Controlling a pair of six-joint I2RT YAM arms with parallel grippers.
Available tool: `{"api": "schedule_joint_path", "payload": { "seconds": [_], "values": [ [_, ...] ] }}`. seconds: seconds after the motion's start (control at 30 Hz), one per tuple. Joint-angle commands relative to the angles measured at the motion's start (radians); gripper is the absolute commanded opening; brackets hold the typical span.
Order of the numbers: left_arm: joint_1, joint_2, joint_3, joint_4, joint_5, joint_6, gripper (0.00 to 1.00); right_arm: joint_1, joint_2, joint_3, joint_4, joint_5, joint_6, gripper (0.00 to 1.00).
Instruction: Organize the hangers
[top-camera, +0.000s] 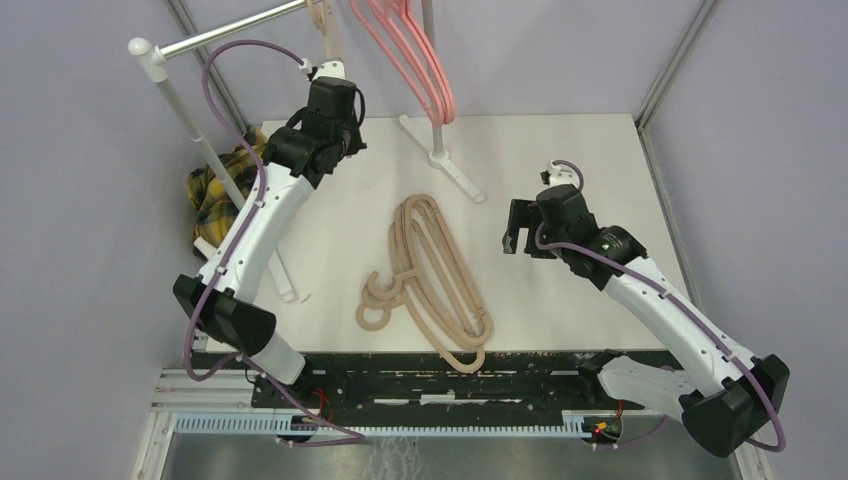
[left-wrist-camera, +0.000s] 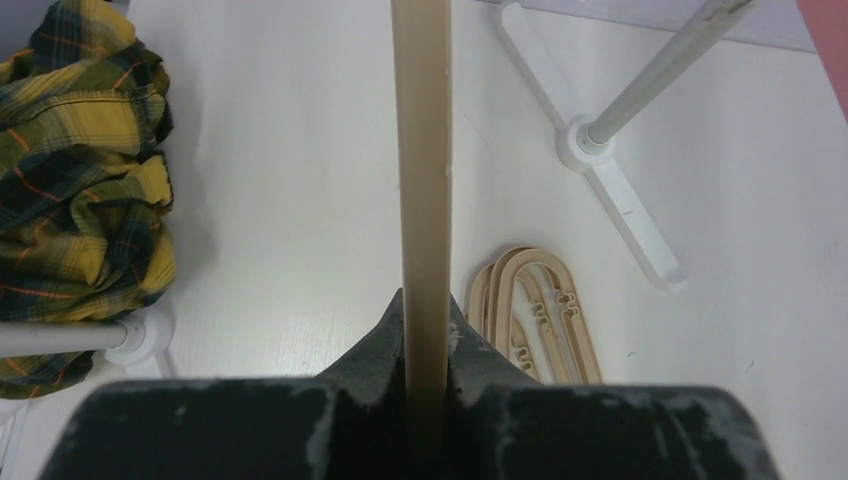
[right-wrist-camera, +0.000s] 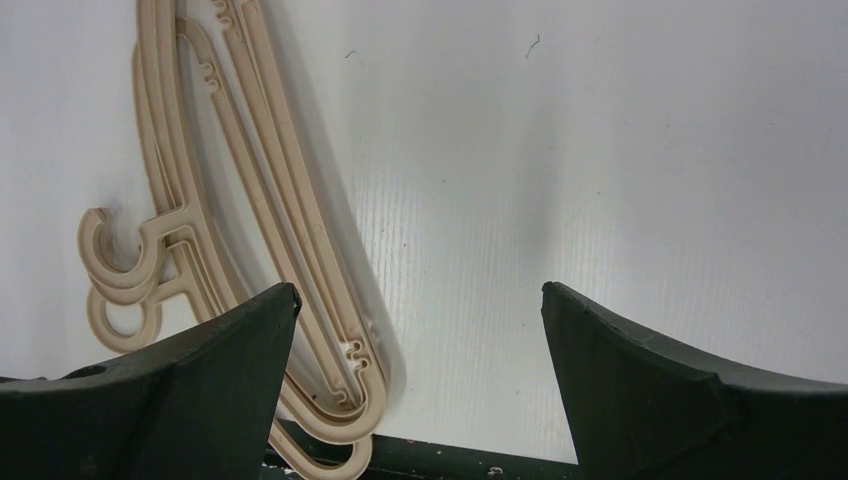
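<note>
A beige hanger is being pinched between the left claw's closed fingers, jutting straight ahead. More beige hangers are lying stacked on the table beside the right claw's left finger; that claw is hanging wide open.

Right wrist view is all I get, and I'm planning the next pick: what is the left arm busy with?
Observer: The left pincer is shut on one beige hanger, raised near the rail.
Operator: Anything hung up there?
Observer: Pink hangers hang to the right of it; their hooks are out of frame.
Operator: Any clutter I can't see?
Observer: A plaid cloth lies on the left, beside the rack's post.
</note>
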Motion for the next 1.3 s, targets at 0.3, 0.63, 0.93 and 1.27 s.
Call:
{"api": "schedule_joint_path", "payload": {
  "seconds": [0.3, 0.63, 0.93, 1.27],
  "values": [
    [-0.048, 0.082, 0.069, -0.053, 0.102, 0.079, 0.16, 0.0, 0.041, 0.021, 0.05, -0.055, -0.02, 1.0],
    [-0.048, -0.07, -0.008, -0.005, 0.15, 0.112, 0.96, 0.0, 0.043, 0.035, 0.066, -0.18, -0.089, 1.0],
    [-0.047, -0.363, -0.363, 0.099, 0.351, 0.101, 0.99, 0.182, 0.234, 0.11, 0.142, -0.271, -0.116, 1.0],
    [-0.047, -0.686, -0.758, 0.19, 0.467, 0.053, 0.99, 0.272, 0.586, 0.304, 0.26, -0.333, -0.082, 0.92]
  ]
}}
